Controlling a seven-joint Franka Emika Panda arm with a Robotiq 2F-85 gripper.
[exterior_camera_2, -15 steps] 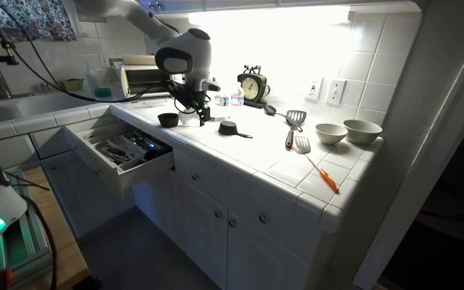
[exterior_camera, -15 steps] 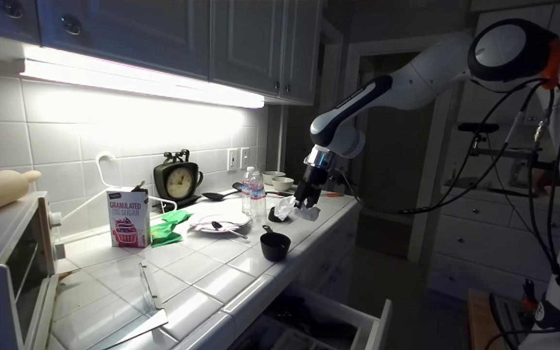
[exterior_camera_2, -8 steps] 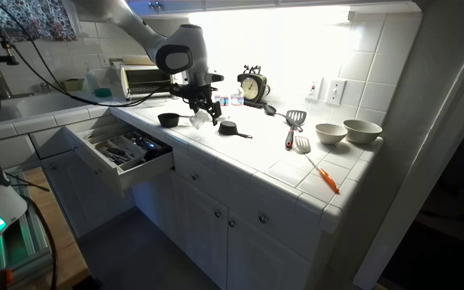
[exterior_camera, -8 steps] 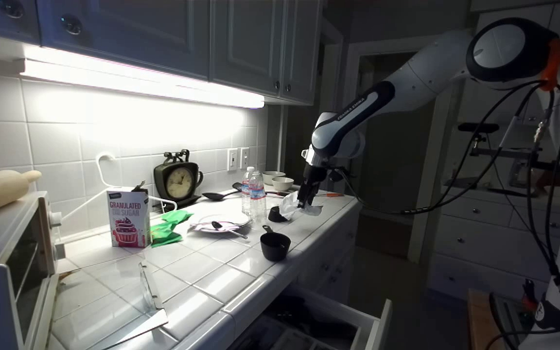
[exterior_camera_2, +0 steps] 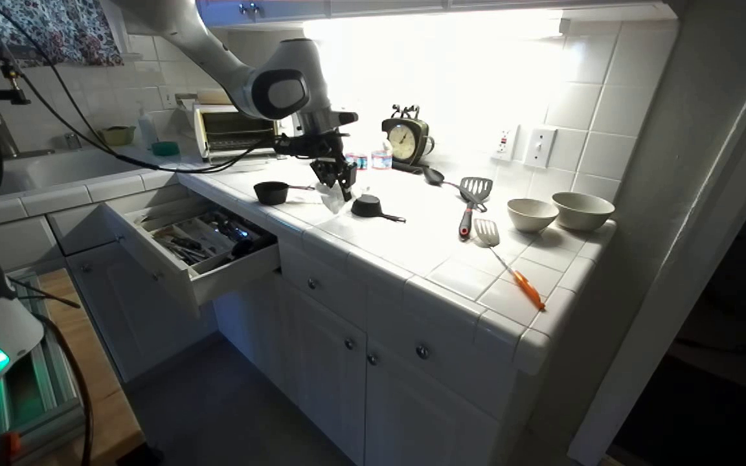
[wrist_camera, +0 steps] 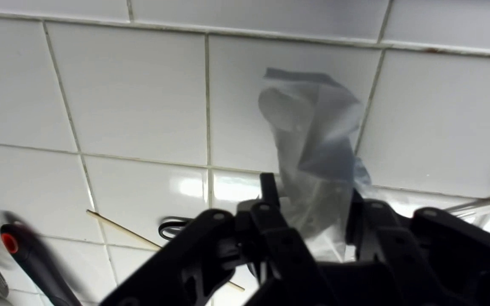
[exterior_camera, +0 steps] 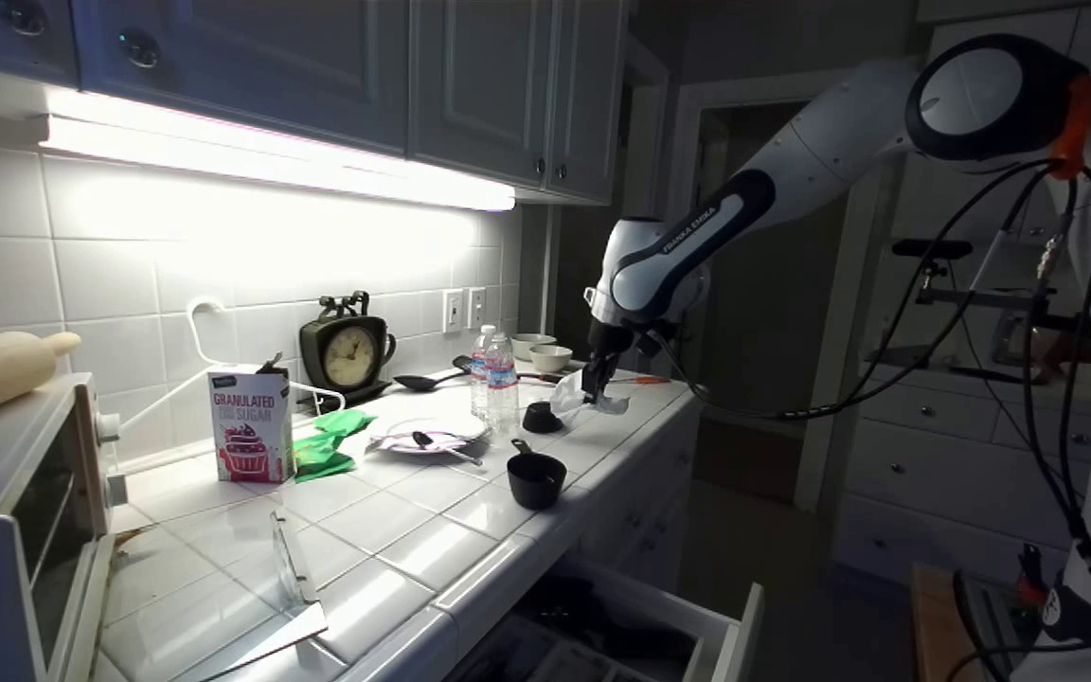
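Note:
My gripper (wrist_camera: 312, 194) is low over the white tiled counter (exterior_camera_2: 412, 259), its jaws part-way apart. Between the fingers is a crumpled white wad (wrist_camera: 317, 127), thin paper or plastic, I cannot tell which. It spans the gap and sticks out past the fingertips; how firmly it is pinched does not show. In both exterior views the wad (exterior_camera_2: 332, 197) is at the gripper (exterior_camera: 593, 393). Close beside it, an upside-down black cup with a handle (exterior_camera_2: 366, 206) rests on the counter. On the opposite side stands an upright black cup (exterior_camera_2: 271, 193).
A drawer (exterior_camera_2: 237, 278) with utensils stands pulled out below the counter edge. Water bottles (exterior_camera: 500, 379), a plate (exterior_camera: 384, 447), a sugar box (exterior_camera: 252, 426) and a clock (exterior_camera_2: 404, 139) stand along the wall. Spatulas (exterior_camera_2: 476, 189) and two bowls (exterior_camera_2: 531, 215) lie beyond.
My gripper has moved away from the upright cup toward the upside-down one, and the wrist has turned. The white wad has shifted the same way, uncovering the upright cup's handle.

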